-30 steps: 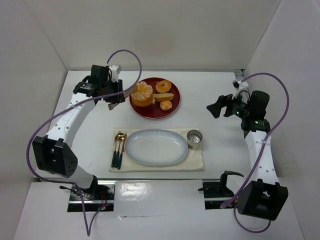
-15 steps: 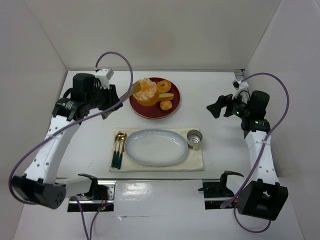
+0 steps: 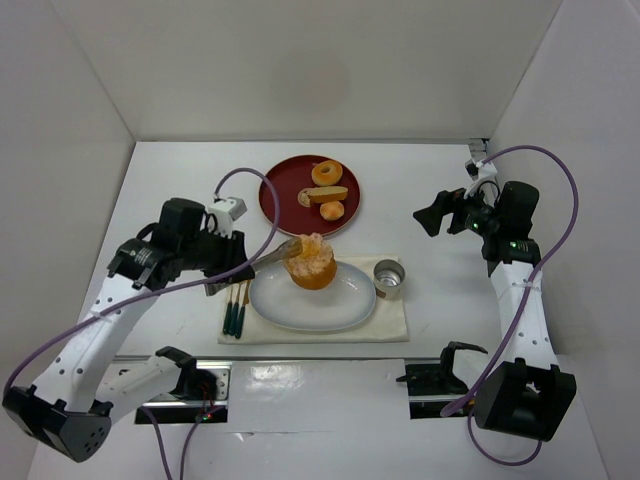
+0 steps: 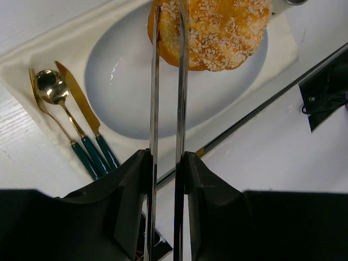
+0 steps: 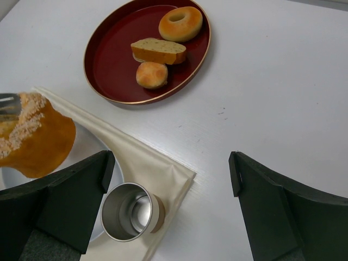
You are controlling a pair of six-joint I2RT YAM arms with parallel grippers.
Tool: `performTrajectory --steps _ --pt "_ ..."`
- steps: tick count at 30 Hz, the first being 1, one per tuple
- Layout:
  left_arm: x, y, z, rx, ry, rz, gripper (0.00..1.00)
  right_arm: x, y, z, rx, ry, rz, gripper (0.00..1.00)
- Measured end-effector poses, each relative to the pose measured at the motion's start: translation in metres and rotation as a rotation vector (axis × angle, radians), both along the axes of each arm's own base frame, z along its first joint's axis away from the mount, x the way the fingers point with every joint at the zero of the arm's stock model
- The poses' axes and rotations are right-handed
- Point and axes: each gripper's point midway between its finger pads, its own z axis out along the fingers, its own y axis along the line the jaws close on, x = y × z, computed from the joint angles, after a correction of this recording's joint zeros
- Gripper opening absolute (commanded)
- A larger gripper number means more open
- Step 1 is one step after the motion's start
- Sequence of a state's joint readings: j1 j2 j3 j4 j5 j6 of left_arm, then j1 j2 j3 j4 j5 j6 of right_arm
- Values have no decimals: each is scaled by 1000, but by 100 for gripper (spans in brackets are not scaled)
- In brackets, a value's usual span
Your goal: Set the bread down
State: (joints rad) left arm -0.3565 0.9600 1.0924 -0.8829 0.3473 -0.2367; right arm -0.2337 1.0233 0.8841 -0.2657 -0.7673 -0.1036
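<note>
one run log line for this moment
left hand: shut on tongs | tongs: pinching bread | bread: over white plate | right hand: open, empty

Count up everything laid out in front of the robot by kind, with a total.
Pastries: 4 (bread, ring doughnut, oblong bun, small round bun)
Plates: 2 (red plate, pale oval plate)
Cutlery: 3 (fork, spoon, knife)
Tongs: 1
Metal cup: 1
Cloth mat: 1
Total: 12

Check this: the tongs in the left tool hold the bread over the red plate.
Wrong plate. The tongs in the left tool hold the bread over the white oval plate, not the red plate; the top external view shows it.
</note>
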Motion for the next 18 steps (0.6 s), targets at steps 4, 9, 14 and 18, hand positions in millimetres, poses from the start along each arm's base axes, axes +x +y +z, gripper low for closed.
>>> performTrajectory --steps 4,9,14,18 --pt "-3 -13 -9 18 31 -49 0 0 0 0 0 0 0 100" --pt "-11 -34 -27 82 73 -121 0 0 0 0 0 0 0 100" --pt "-18 -46 -50 166 118 -153 0 0 0 0 0 0 0 100" --pt "-16 -45 -52 187 107 -145 24 0 0 0 0 0 0 100"
